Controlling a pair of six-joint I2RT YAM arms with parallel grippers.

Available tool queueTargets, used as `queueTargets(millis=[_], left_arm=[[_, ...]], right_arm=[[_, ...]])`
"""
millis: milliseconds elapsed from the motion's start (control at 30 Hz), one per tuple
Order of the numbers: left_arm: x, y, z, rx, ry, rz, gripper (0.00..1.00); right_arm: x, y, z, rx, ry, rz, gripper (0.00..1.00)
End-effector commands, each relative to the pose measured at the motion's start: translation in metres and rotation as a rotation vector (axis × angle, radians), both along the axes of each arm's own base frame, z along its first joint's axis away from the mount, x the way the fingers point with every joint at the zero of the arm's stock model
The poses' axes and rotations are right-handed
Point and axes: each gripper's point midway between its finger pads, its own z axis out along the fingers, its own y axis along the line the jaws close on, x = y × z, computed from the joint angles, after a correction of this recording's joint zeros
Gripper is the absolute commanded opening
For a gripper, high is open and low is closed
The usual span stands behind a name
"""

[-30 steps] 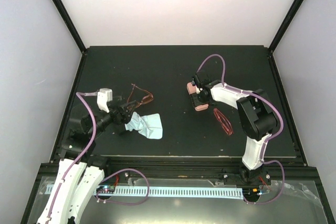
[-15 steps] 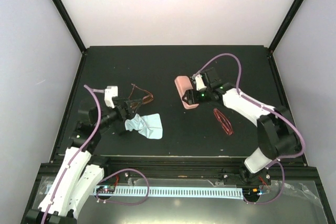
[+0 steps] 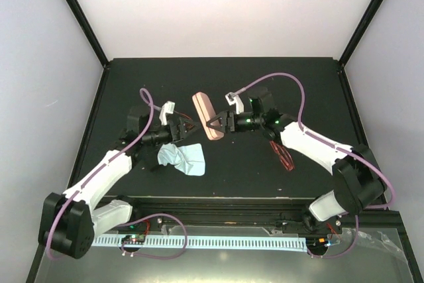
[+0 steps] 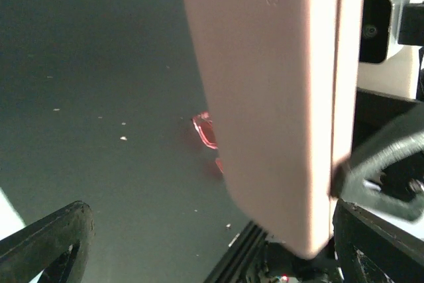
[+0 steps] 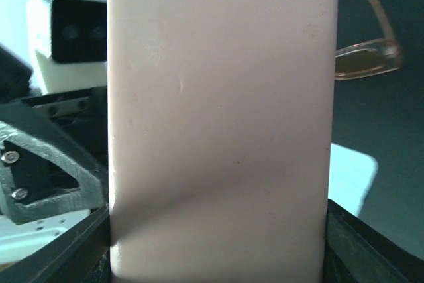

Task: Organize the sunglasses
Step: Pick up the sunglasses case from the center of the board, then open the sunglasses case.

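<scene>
Black table (image 3: 278, 84) noted under both arms. Left of centre, toward the near side, a crumpled pale blue cloth (image 3: 183, 158) is seen lying on it. Just far of the cloth the left gripper (image 3: 181, 128) is held released. In the left wrist view its fingers (image 4: 46, 243) are seen well apart at the bottom corners, gripping nothing. The amber-brown sunglasses (image 5: 363, 61) are located on the table beside that gripper, just far of the cloth. From above they are largely masked by the gripper, so contact cannot be judged. Right of these, a pink case (image 3: 207, 116) is recorded with its long axis running roughly far to near. It is clamped at its near end by the right gripper (image 3: 218, 124), both fingers being seen flanking its sides in the right wrist view. The two grippers are faced toward each other, close together. Farther right, the red sunglasses (image 3: 282, 153) are lying on the table beside the right forearm, apart from the case.
</scene>
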Motion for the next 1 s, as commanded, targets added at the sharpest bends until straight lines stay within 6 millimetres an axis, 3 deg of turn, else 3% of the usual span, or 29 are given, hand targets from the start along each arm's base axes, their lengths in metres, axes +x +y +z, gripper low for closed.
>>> queueTargets(millis=[0,167,267,433,667,967], left_arm=[[0.004,-0.027,0.043,-0.084,-0.101,-0.107,0.98],[0.007,-0.030,0.042,-0.099,-0.111,-0.107,0.98],[0.012,-0.028,0.032,-0.077,-0.085,-0.080,0.95],[0.016,-0.024,0.007,-0.025,-0.039,-0.046,0.86],[0.022,-0.018,-0.010,0.023,-0.003,-0.001,0.75],[0.024,-0.008,-0.027,0.088,0.030,0.052,0.63]], right_arm=[[-0.021,0.022,0.034,0.136,-0.011,0.094,0.59],[-0.031,0.030,0.034,0.139,0.006,0.118,0.58],[-0.034,0.030,0.039,0.171,0.014,0.129,0.57],[-0.039,0.028,0.062,0.227,0.002,0.129,0.56],[-0.045,0.018,0.092,0.280,-0.044,0.104,0.55],[-0.041,0.004,0.095,0.289,-0.049,0.028,0.51]])
